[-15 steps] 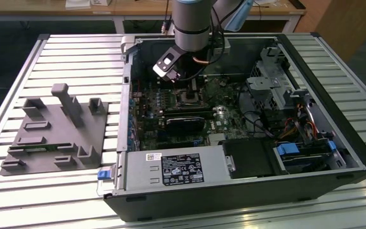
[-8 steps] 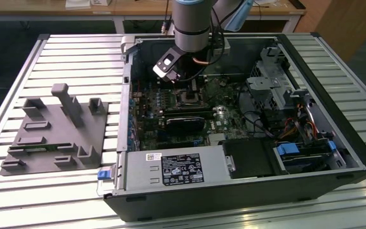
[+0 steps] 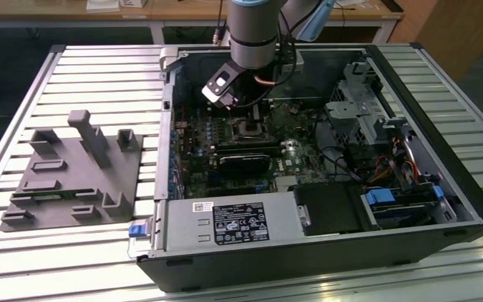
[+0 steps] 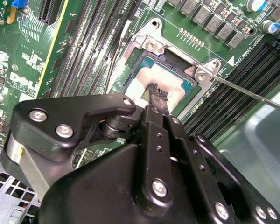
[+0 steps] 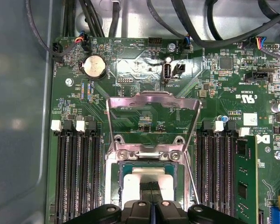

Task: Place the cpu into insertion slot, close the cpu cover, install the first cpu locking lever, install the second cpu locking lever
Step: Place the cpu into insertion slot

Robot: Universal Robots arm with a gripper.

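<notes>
The gripper [image 5: 151,186] hung directly over the insertion slot [image 5: 115,179]. Its claw was pinched narrow and gripped nothing, with the tips on or just above the pale face of the cpu [image 5: 130,186], which lay inside the slot. Pressing down while the chip sat slightly askew could probably bend the slot's contacts, and the cpu cover [image 5: 151,98], swung open from one edge of the slot, might catch the fingers if it dropped. Long black memory slots [image 5: 77,172] flanked the insertion slot closely on two sides, so open room seemed to lie mainly straight above it.
</notes>
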